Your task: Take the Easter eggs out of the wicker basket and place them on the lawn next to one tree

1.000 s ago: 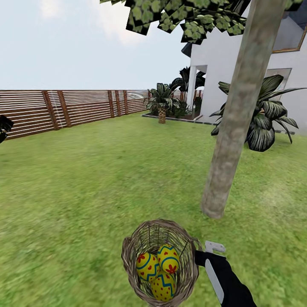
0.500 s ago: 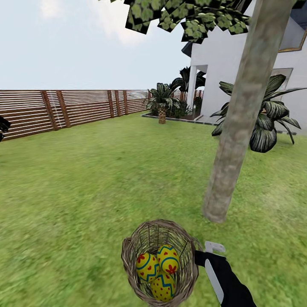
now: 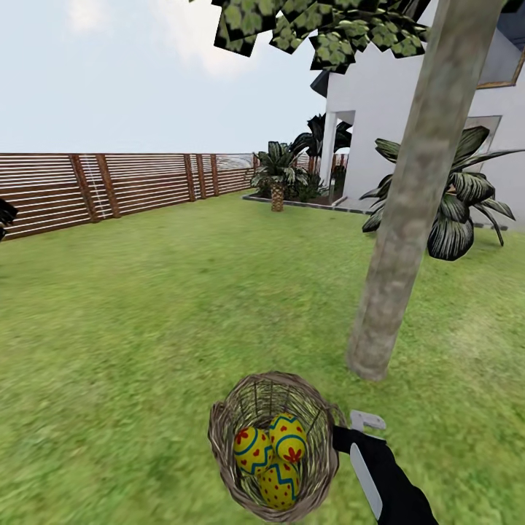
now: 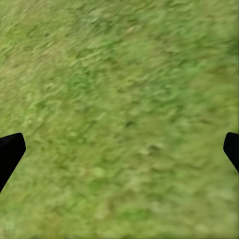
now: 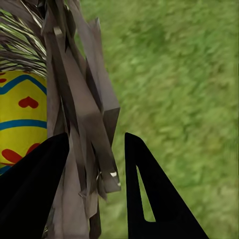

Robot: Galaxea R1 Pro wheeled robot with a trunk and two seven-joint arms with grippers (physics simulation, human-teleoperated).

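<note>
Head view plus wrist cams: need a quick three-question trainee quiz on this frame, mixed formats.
1. True or false: all three yellow zigzag-banded Easter eggs sit inside the round woven tan wicker basket.
2. What does the right claw grip? A) an egg B) the basket's rim C) the tree trunk
3. Fill in: the left claw hangs open above bare ____.

Key
1. True.
2. B: wicker strands sit between its fingers.
3. Green mottled lawn; the pale grey-brown tree trunk stands just beyond the basket.

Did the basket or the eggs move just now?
Yes. The wicker basket, gripped at its rim by the right gripper, tipped a little, and the three Easter eggs shifted slightly with it. The tree, the fence and the left gripper, open over grass, stayed put.
</note>
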